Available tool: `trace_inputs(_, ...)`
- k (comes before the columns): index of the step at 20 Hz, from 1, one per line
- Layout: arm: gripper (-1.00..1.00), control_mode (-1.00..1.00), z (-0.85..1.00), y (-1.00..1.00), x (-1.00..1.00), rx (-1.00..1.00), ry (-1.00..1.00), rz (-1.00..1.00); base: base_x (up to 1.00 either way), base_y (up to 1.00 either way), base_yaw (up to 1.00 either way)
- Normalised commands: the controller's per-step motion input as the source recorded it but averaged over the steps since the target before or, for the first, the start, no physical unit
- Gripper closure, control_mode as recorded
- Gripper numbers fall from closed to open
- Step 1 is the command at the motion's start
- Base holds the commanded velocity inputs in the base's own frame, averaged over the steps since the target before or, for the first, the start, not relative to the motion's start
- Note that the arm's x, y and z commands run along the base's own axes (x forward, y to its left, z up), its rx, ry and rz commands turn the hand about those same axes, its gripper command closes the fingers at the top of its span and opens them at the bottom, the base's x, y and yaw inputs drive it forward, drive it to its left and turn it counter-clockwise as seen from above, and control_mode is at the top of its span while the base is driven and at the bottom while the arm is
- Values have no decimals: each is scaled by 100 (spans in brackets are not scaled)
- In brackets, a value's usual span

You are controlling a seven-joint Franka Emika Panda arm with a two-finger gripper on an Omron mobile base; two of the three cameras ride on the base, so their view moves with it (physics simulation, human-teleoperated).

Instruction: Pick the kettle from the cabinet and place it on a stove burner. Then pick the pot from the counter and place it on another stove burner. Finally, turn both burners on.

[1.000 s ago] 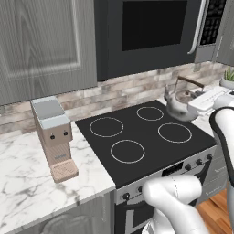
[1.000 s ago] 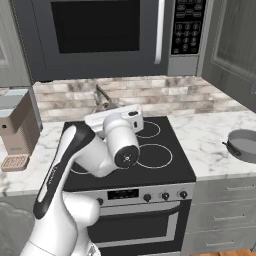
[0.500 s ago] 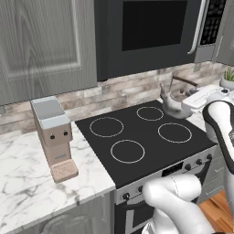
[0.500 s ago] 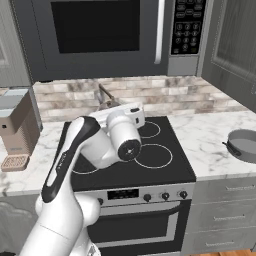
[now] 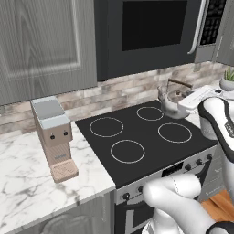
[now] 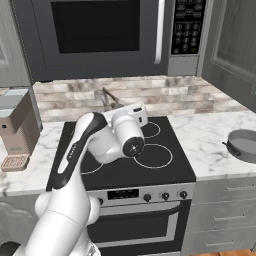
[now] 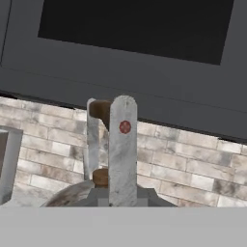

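Observation:
The small silver-grey kettle (image 5: 170, 101) hangs well above the middle of the black cooktop. My gripper (image 5: 183, 93) is shut on its arched brown handle. In the hand view the two fingers (image 7: 123, 144) clamp the handle (image 7: 100, 109) above the lid knob (image 7: 100, 176). In the right base view my arm hides most of the kettle (image 6: 107, 98). The wide grey pot (image 6: 243, 144) rests on the marble counter (image 6: 210, 142) right of the stove. The grey cabinet (image 5: 41, 41) on the wall to the left has its door shut.
A microwave (image 5: 151, 32) hangs low over the stove. A coffee machine (image 5: 52, 137) stands on the counter to the left. All four burner rings (image 5: 127, 151) lie bare, and control knobs (image 6: 165, 196) line the stove front. A plant (image 5: 227, 78) sits far right.
My arm has carried the kettle forward over the stove, towards the back wall. The grip on the handle is unchanged.

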Motion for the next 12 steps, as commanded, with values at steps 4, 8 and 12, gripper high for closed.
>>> trace_inputs(4, 100, -100, -14, -4, 30, -1, 5, 0, 0, 0, 0)
trace_inputs(8, 100, -100, -9, -3, 30, 0, 4, 0, 0, 0, 0)
trace_inputs(12, 100, -100, -7, -8, 27, 0, 1, 0, 0, 0, 0)
